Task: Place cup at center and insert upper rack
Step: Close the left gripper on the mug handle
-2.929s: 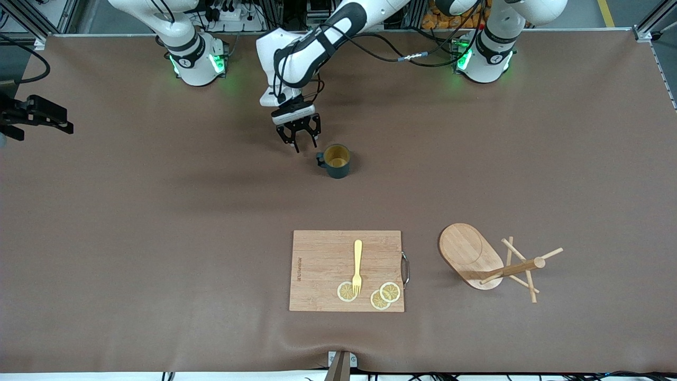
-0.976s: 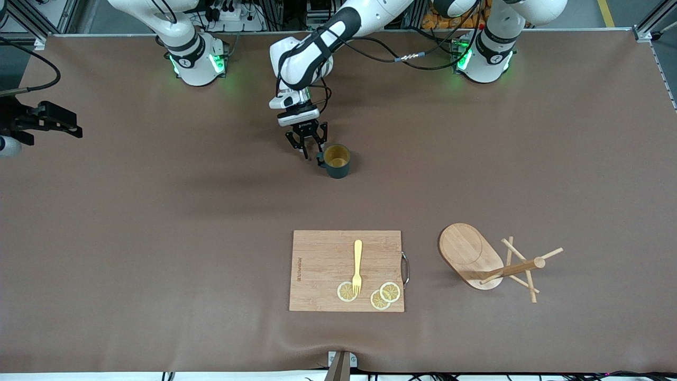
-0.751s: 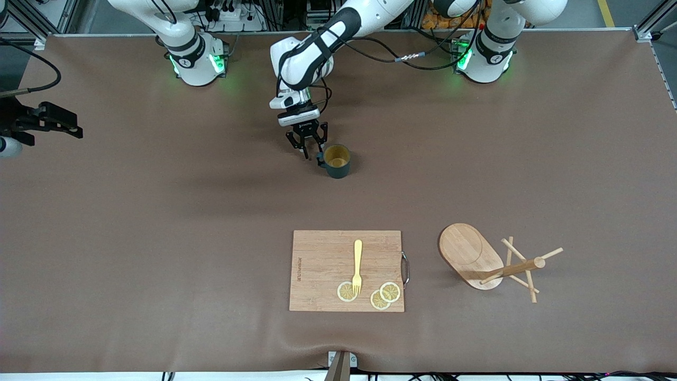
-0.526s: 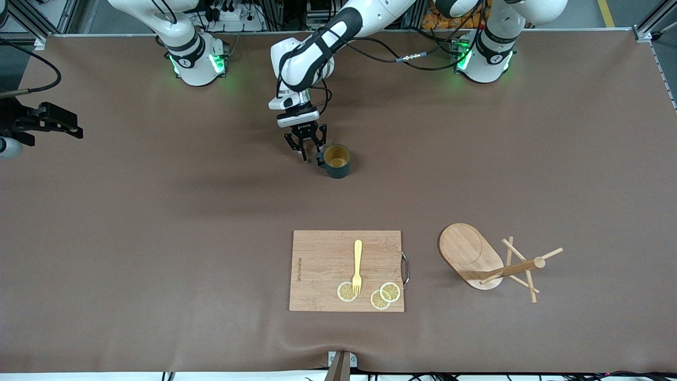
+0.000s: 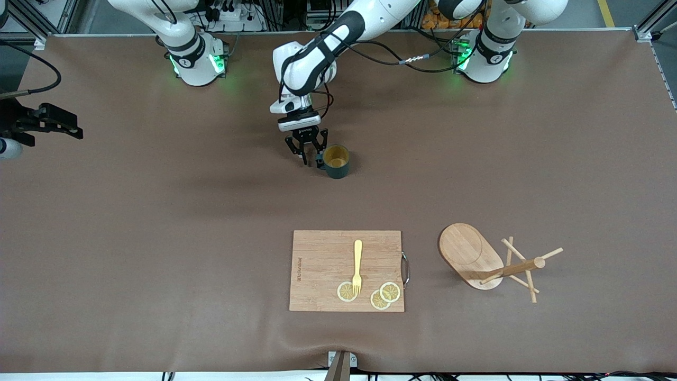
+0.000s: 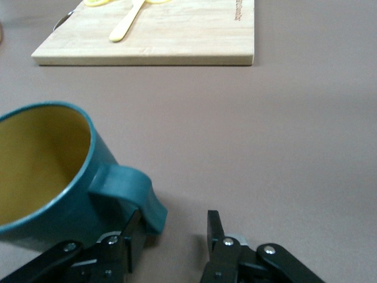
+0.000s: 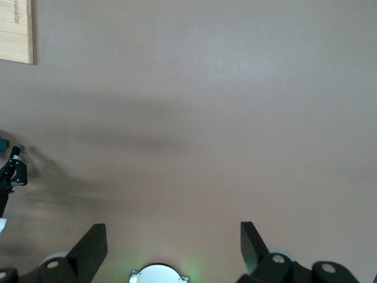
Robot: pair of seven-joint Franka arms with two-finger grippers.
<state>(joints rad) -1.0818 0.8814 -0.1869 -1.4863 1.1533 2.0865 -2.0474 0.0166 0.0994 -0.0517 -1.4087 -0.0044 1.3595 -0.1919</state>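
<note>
Left gripper (image 6: 171, 236) low at cup (image 5: 336, 161), fingers half open, cup handle (image 6: 132, 188) just beside one finger (image 6: 131, 236), not clamped. Right gripper (image 7: 174, 244) waits, fingers wide open. Mug tree (image 5: 494, 262) lies tipped near cutting board (image 5: 346, 270).

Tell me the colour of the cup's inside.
Tan-yellow inside the cup; the left wrist view shows it best.

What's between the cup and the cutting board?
Nothing: bare brown table between cup and cutting board, clear in the front and left wrist views.
</note>
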